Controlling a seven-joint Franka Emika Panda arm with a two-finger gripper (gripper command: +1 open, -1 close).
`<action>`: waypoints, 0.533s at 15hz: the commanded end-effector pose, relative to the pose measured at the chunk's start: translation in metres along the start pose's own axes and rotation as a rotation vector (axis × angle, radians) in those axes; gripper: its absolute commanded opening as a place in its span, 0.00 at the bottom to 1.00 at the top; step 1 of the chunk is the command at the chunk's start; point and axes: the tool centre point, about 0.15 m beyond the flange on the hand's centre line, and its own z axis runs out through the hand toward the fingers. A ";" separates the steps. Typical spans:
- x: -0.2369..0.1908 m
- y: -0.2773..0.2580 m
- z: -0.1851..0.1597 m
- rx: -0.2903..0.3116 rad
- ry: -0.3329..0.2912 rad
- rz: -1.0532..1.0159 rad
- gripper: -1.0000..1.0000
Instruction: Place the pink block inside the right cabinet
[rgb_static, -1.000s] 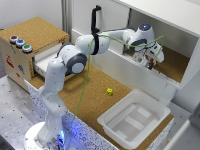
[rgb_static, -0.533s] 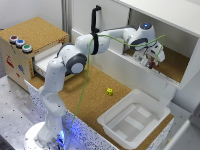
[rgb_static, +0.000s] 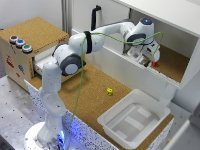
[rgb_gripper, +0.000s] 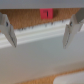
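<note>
Tool spread, empty, inside right cabinet; pink block on cork floor beside fingertips.

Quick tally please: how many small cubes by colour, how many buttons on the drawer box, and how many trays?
Pink block: 1, inside the right cabinet, at the gripper
Yellow cube: 1, on the cork table
Buttons on the drawer box: 3
White tray: 1
Total: 6
</note>
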 end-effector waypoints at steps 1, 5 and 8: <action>-0.125 -0.033 0.032 -0.077 0.067 0.007 1.00; -0.190 -0.066 0.084 -0.108 -0.055 -0.086 1.00; -0.215 -0.087 0.123 -0.103 -0.087 -0.243 1.00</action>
